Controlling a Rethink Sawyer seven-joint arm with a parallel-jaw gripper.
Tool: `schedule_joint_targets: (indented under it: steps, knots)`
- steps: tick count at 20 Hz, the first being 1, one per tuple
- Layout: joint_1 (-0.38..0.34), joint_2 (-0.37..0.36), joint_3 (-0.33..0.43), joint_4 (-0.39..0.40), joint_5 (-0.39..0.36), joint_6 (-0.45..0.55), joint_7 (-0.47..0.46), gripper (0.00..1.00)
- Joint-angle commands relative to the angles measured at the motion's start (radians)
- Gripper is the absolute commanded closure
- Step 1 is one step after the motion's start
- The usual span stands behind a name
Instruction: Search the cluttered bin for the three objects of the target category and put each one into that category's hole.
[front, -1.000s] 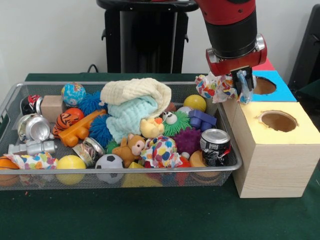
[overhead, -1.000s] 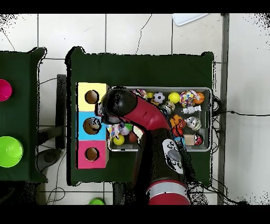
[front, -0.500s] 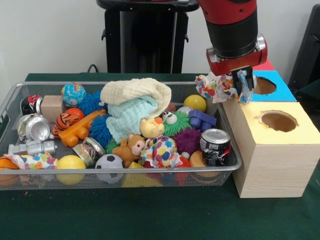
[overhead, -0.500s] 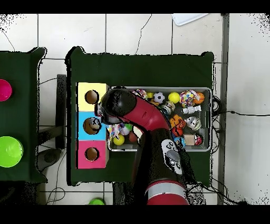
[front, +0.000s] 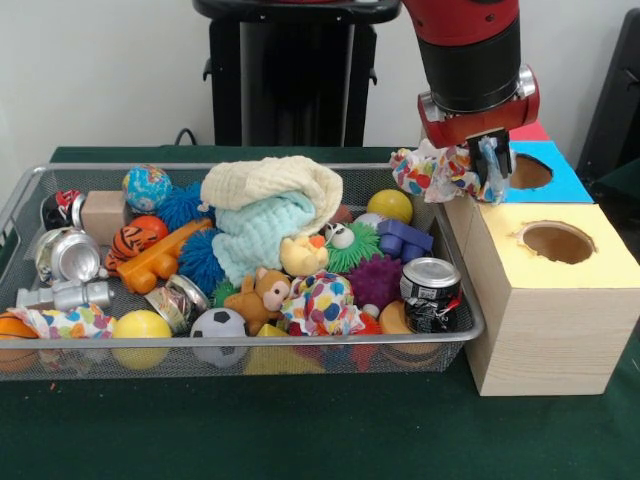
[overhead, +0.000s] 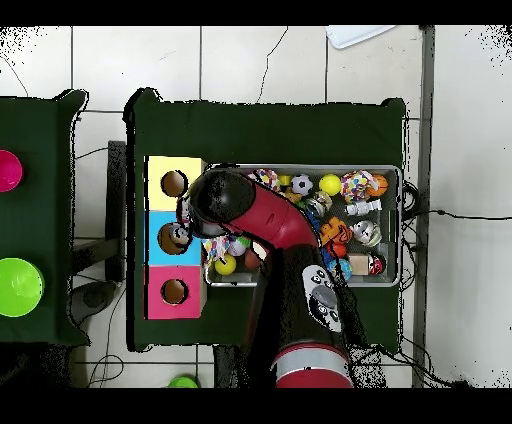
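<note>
Carrying the spotted cloth (front: 432, 172), pinched in the gripper (front: 484, 168), just beside the blue-topped hole (front: 527, 171). Centre over the opening before releasing; keep trailing fabric clear of the bin (front: 462, 300) rim.

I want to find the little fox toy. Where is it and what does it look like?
Look in the wire bin, at the side nearest the front view's camera. The fox sits there between the soccer ball and a spotted cloth, below the yellow duck. It is the only brown furry animal with pointy ears.
</note>
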Motion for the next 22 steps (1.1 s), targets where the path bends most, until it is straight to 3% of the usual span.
schedule_joint_targets:
  steps: [1, 17, 22]
  knots:
    - [0.008, 0.051, 0.027, 0.145, 0.009, 0.086, 0.259, 1.00]
    - [-0.013, 0.065, 0.062, 0.171, 0.035, 0.156, 0.239, 1.00]
    - [-0.005, 0.021, 0.054, 0.216, 0.042, 0.143, 0.238, 1.00]
